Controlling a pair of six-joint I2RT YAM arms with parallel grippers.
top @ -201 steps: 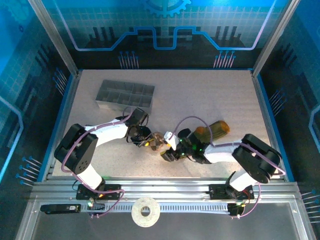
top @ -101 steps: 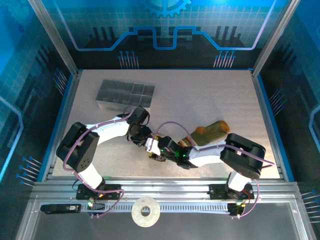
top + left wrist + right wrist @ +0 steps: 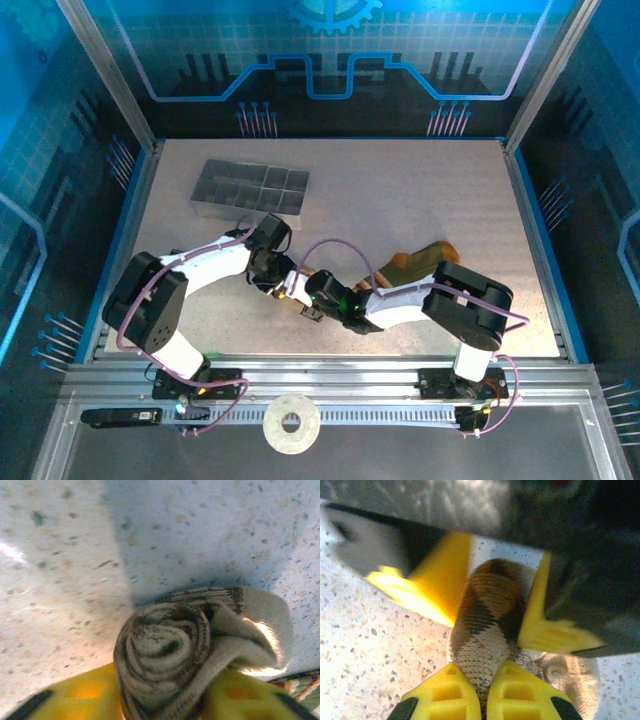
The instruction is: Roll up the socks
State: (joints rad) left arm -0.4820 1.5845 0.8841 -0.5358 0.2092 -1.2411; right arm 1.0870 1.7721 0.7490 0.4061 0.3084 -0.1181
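Beige-and-brown diamond-checkered fabric sock [image 3: 487, 610] is lying rolled in a tight spiral on the speckled surface [image 3: 400, 190], near centre. Right hand [image 3: 487, 692] is clamping one end of it. Left hand [image 3: 497, 587] is flanking the roll, fingers apart.

The checkered sock [image 3: 200, 645] is soft ribbed knit cloth, kinda fuzzy, sitting on a matt speckled table [image 3: 200, 525] with a stone look. The right gripper [image 3: 486, 692] has smooth yellow plastic fingers [image 3: 446, 696] with a slight shine, and the tray [image 3: 235, 211] looks like dull grey metal.
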